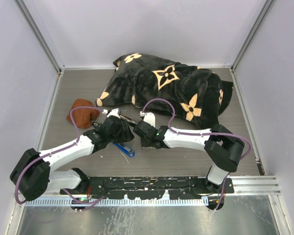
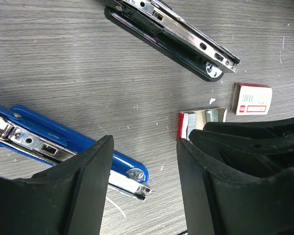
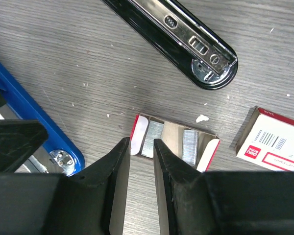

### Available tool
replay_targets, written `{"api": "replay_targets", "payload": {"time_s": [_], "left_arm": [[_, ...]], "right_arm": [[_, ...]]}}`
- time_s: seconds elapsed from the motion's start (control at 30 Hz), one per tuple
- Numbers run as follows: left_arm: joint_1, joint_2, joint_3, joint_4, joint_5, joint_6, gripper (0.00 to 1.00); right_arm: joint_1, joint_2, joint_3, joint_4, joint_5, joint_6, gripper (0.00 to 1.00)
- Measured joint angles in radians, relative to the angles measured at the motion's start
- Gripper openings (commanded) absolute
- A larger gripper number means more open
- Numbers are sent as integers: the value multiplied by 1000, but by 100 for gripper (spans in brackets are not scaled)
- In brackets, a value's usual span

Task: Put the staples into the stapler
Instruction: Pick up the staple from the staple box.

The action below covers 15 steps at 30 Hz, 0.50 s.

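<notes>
The staples lie as an open cardboard tray (image 3: pixel 174 139) holding two grey strips, with its white, red-labelled sleeve (image 3: pixel 272 144) just right of it. My right gripper (image 3: pixel 141 147) hovers at the tray's near left end. Its jaws stand narrowly open, and the tray's near edge and bare table show between them. The blue stapler (image 2: pixel 44 139) lies opened, its metal magazine exposed. Its front tip pokes into the wide gap of my open left gripper (image 2: pixel 144 166) without being gripped. A black stapler (image 3: pixel 186 44), also opened, lies beyond the tray. In the top view both grippers (image 1: pixel 118 128) (image 1: pixel 137 128) meet mid-table.
A black blanket with tan flower marks (image 1: pixel 171 88) fills the back of the table. A brown cloth (image 1: pixel 82 111) sits at the left. Grey walls close in the table on three sides. Small white scraps dot the wood surface near the tray.
</notes>
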Motion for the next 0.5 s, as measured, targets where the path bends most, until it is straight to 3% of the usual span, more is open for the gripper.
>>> {"api": "replay_targets", "payload": {"time_s": [0.5], "left_arm": [[0, 0, 0, 0, 0, 0, 56]], "right_arm": [[-2, 42, -18, 8, -9, 8, 32]]}}
